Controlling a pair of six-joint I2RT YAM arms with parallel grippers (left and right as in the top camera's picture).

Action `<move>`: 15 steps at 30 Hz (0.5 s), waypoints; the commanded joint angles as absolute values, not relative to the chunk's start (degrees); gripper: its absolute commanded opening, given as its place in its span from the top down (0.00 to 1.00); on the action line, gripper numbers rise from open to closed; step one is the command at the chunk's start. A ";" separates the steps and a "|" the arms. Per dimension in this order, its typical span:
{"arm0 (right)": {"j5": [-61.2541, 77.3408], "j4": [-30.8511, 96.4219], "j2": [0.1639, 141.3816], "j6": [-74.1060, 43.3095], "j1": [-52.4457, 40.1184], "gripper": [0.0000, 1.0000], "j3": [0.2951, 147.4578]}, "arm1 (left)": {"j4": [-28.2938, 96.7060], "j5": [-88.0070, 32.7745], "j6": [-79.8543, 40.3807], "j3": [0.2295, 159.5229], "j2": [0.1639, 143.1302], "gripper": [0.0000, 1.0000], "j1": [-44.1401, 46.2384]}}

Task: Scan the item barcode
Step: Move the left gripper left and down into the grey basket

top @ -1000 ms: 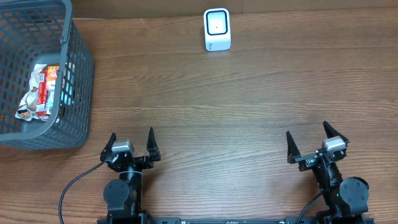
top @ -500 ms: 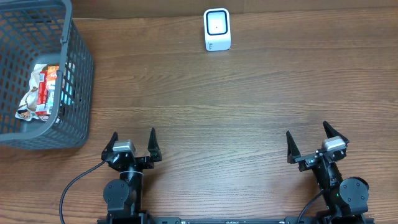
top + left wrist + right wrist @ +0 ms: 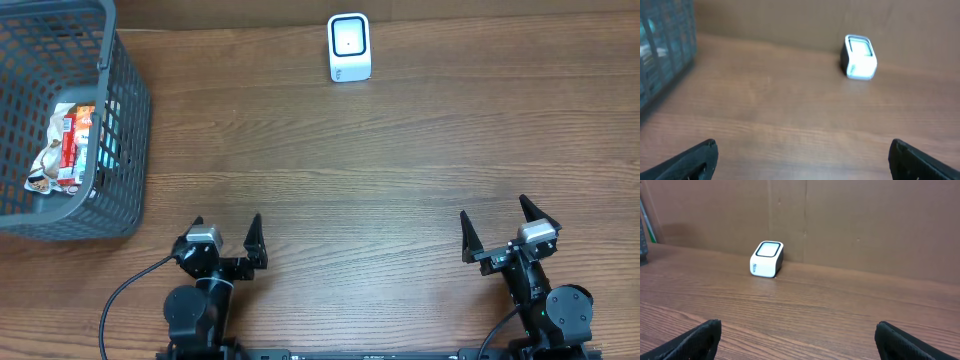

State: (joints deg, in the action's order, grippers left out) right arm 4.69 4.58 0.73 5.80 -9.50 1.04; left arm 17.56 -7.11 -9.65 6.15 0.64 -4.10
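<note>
Your left claw (image 3: 226, 236) stands wide and empty, well above the desk (image 3: 350, 170) at its near edge; your right claw (image 3: 497, 232) gapes just as wide, gripping nothing, well apart on the other side; the item, a crinkled snack packet (image 3: 66, 148), lies inside the grey basket (image 3: 125, 120) at the far left corner; the white scanner (image 3: 349, 47) sits at the far edge, near the middle; each wrist view shows it ahead, beyond the spread fingertips, though the left one is blurred.
</note>
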 commanded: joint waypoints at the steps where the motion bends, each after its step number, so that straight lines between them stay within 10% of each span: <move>1: 4.82 4.43 0.23 5.85 -9.45 0.00 0.45 | 23.14 -8.86 -13.96 13.30 0.34 0.01 -3.73; 15: 4.82 4.43 0.23 5.85 -9.45 0.00 0.45 | 40.21 -9.58 -20.29 37.67 10.22 0.00 -3.73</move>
